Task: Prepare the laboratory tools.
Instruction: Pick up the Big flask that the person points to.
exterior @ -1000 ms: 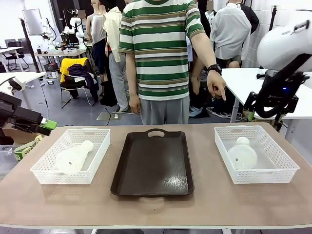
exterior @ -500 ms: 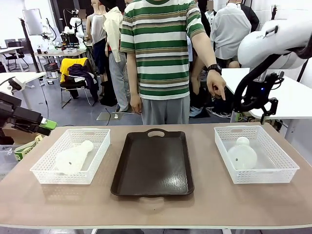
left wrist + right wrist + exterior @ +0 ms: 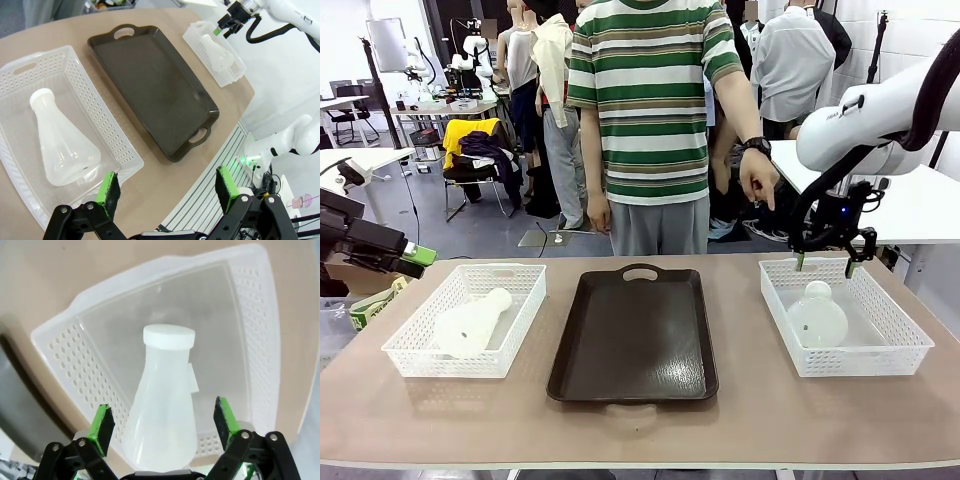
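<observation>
Two frosted-white conical flasks lie on their sides in white mesh baskets. One flask (image 3: 470, 322) rests in the left basket (image 3: 410, 345); the left wrist view has this flask (image 3: 60, 142) above and to the left of my open left gripper (image 3: 167, 187). The left gripper (image 3: 405, 252) hangs off the table's left edge. The other flask (image 3: 817, 315) lies in the right basket (image 3: 900, 335). My right gripper (image 3: 823, 265) hovers open just above its neck; in the right wrist view this flask (image 3: 162, 402) lies between the green pads (image 3: 104, 422), untouched.
A dark brown tray (image 3: 632, 335) lies between the baskets at the table's middle. A person in a striped shirt (image 3: 645, 100) stands at the far edge, one hand (image 3: 760, 180) hanging near the right arm. Bare tabletop runs along the near edge.
My right arm has swung in from the far right and come down over the right basket, its gripper now above the flask. The left arm has stayed still.
</observation>
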